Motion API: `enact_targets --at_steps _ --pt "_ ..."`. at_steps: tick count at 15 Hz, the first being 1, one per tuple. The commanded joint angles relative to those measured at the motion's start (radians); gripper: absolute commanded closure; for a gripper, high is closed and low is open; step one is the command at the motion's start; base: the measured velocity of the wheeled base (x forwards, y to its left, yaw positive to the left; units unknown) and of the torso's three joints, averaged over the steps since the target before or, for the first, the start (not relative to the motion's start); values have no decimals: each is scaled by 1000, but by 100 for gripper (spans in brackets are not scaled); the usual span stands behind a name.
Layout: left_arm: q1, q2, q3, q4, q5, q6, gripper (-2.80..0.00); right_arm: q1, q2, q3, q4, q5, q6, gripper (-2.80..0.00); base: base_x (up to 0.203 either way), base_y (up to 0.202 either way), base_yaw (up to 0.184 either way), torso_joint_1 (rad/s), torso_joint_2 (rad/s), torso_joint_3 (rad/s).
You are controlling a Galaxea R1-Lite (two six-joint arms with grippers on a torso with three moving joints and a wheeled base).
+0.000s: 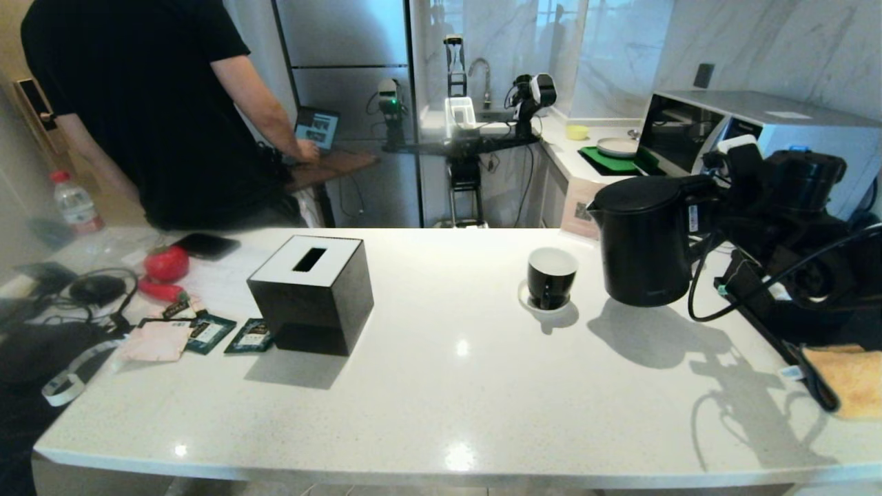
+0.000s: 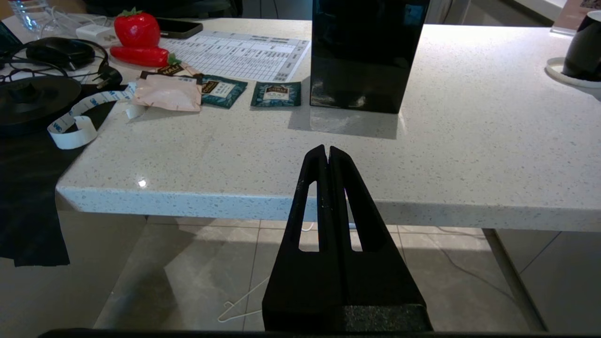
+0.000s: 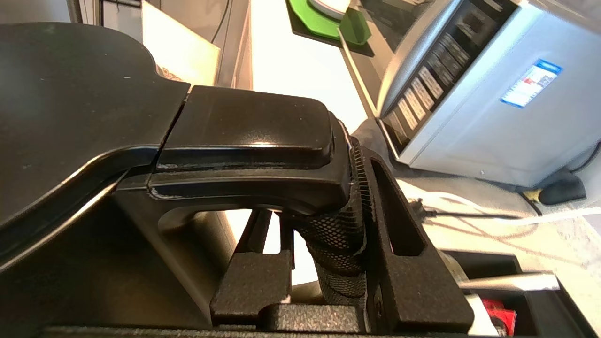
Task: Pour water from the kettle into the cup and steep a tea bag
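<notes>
Head view: a white speckled desk [image 1: 441,386] fills the frame. A black kettle [image 1: 641,241] is held upright above the right of the desk, its handle facing the right arm. The right end effector [image 1: 710,207] reaches in from the right edge and meets the kettle's handle. Just left of the kettle, not touching it, a black cup [image 1: 550,277] with a white inside sits on a small white saucer [image 1: 534,303]. Near the middle-left stands a black tissue box [image 1: 311,293] with a slot in its white top. Left of the box lie two dark green sachets [image 1: 251,335], a pale packet [image 1: 158,341] and a red toy strawberry [image 1: 166,264]. A person [image 1: 158,103] in a black shirt stands behind the desk at a laptop [image 1: 317,129]. The dark green sachets are wrapped tea bags.

Left wrist view: the left end effector [image 2: 327,155] hangs off the near edge of the desk, its two fingers pressed together and holding nothing. Beyond it are the tissue box, the sachets and the strawberry, with the cup at the far edge.

Right wrist view: the right end effector is clamped on the kettle's handle [image 3: 338,244], one finger [image 3: 399,225] on each side of the mesh-textured grip, under the kettle's lid. A silver oven [image 3: 493,94] stands behind.
</notes>
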State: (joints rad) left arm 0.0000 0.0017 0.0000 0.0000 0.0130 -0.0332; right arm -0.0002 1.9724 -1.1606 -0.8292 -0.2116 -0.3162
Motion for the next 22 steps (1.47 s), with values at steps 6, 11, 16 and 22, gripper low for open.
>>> enact_targets --at_steps 6,11,16,22 --pt "0 1 0 0 1 -1 0 42 74 -127 36 -36 -68 0 0 0 0 0 0 0" --pt "0 1 0 0 1 -1 0 40 85 -148 35 -35 -110 0 0 0 0 0 0 0" --pt "0 0 0 0 1 -1 0 42 95 -146 30 -35 -150 0 0 0 0 0 0 0" --pt "0 1 0 0 1 -1 0 43 95 -146 29 -37 -187 0 0 0 0 0 0 0"
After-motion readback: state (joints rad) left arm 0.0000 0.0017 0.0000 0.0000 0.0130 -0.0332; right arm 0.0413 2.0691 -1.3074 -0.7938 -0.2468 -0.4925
